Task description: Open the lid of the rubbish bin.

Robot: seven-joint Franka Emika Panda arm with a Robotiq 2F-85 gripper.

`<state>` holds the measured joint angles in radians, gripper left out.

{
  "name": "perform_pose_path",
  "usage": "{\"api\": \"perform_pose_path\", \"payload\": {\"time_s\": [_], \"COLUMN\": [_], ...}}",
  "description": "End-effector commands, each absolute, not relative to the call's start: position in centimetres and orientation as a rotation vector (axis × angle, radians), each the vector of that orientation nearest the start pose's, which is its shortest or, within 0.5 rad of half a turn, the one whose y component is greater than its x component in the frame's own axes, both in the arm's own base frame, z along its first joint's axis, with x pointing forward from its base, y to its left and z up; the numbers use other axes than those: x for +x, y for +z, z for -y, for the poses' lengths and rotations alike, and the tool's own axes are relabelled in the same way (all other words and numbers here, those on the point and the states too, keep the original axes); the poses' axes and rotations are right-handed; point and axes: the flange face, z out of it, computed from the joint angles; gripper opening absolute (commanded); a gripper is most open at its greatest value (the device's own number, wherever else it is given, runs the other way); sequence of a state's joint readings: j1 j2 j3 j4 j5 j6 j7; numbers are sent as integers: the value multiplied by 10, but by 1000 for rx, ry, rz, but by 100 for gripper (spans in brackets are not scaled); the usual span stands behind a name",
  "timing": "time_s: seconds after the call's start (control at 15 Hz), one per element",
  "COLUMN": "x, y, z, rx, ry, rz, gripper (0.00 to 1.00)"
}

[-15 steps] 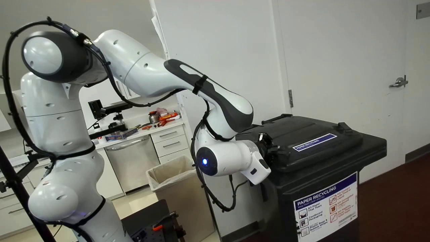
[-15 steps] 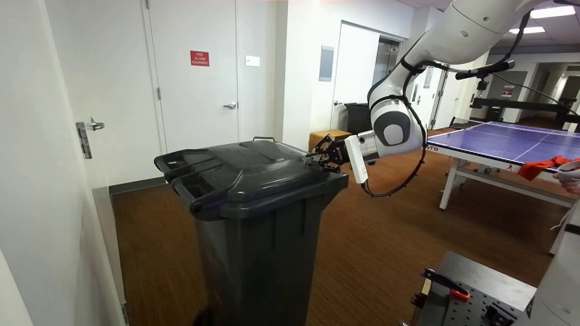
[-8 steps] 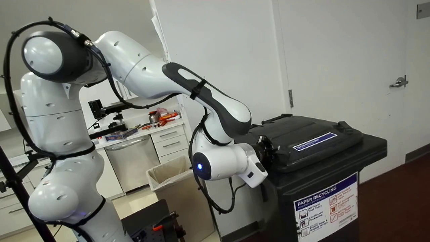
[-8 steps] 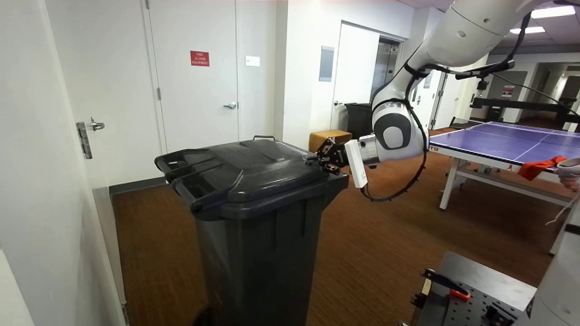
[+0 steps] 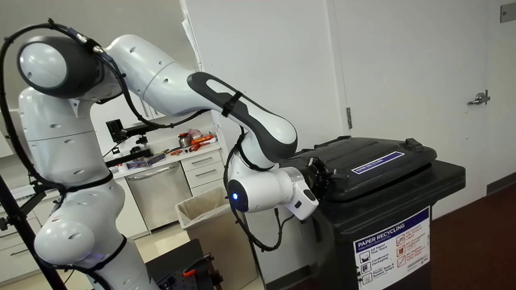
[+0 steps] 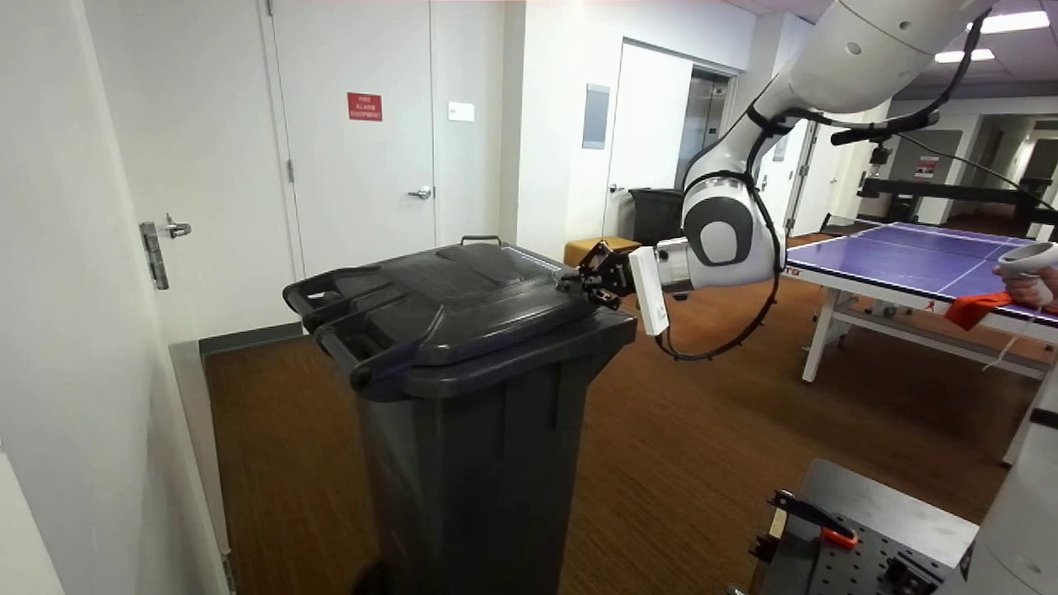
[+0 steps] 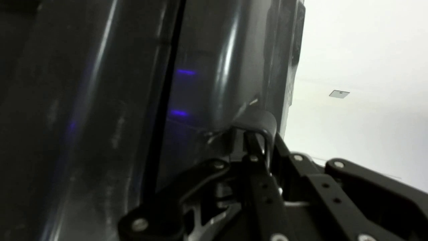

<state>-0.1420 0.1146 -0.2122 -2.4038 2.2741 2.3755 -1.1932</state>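
The black lid [image 5: 383, 149] with its blue-white label is raised slightly at its front edge. A dark gap shows between it and the rim of the black rubbish bin [image 5: 391, 193]. The lid also shows in an exterior view [image 6: 463, 289], tilted up on the side toward my arm, above the bin [image 6: 488, 446]. My gripper [image 5: 336, 177] is at the lid's front edge, as it also is in an exterior view [image 6: 574, 283]. In the wrist view my gripper [image 7: 265, 150] is shut on the lid's handle lip [image 7: 259, 118], one finger each side. The fingertips are partly hidden.
A beige open bin [image 5: 221, 233] stands beside the black bin, near the counter. A white wall and door [image 5: 415, 80] stand behind the bin. A dark mounting plate [image 6: 893, 504] is near my base. A purple table-tennis table [image 6: 917, 256] stands farther off.
The gripper dips a little, then rises slightly. The lid's front edge lifts with it, opening a gap above the bin rim.
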Motion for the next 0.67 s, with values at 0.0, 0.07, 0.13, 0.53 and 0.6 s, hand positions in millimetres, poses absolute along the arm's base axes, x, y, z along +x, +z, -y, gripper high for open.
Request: {"api": "perform_pose_path", "payload": {"time_s": [0.0,0.07,0.13,0.53,0.6], "x": [478,479,481,497,501], "y": [324,332,340,388,393], "z": [167,166,164,154,153], "rx": [-1618,-1631,-1644,-1658,-1662], "ry": [-1061,-1066,-1075,-1134,-1142], "rz": [-1138,-1143,-1150,-1174,-1177], "gripper": [3,3,3,3,3]}}
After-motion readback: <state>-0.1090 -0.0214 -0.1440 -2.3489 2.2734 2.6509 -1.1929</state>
